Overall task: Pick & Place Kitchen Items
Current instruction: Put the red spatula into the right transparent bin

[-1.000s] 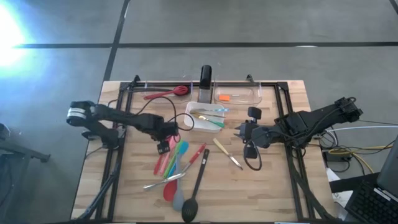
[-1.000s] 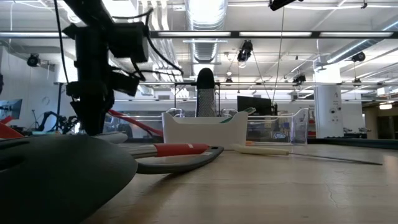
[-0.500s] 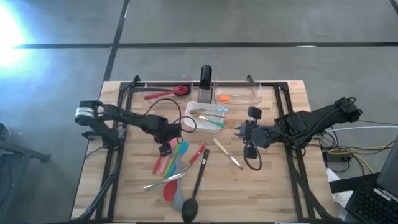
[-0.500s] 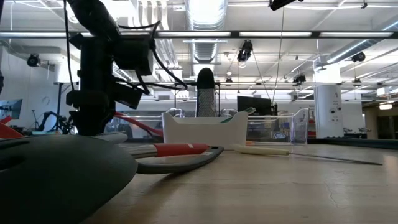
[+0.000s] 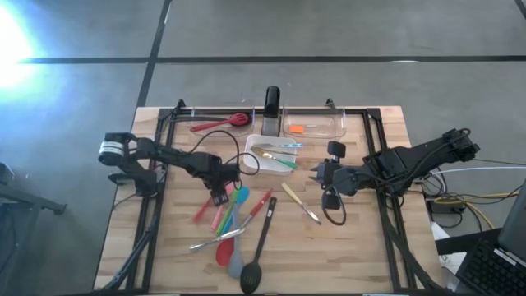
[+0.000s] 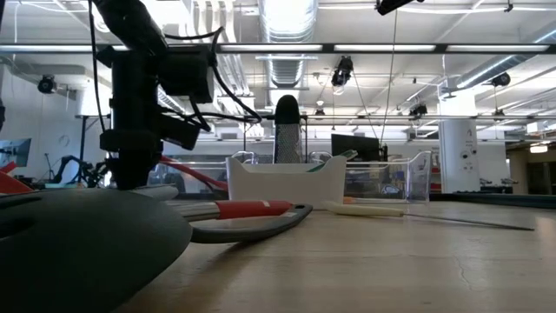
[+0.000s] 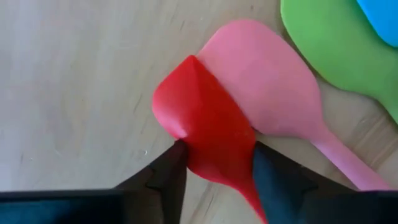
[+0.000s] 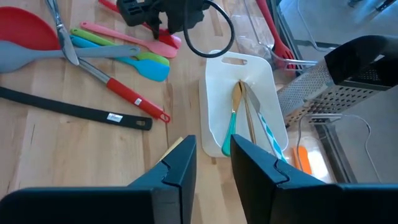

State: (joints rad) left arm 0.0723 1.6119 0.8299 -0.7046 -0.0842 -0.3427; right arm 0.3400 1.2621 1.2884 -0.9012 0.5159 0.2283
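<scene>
table: pale matt wood, fine grain | red spatula: smooth, soft-sheen silicone look | pink spatula: same matt finish | grater: perforated shiny metal | dish: glossy white

- Bright white glare fills the upper left of the high view.
- In the low view, long ceiling lights shine, and the big dark grey spoon head up close looks blurry.
- Shadows are soft.
</scene>
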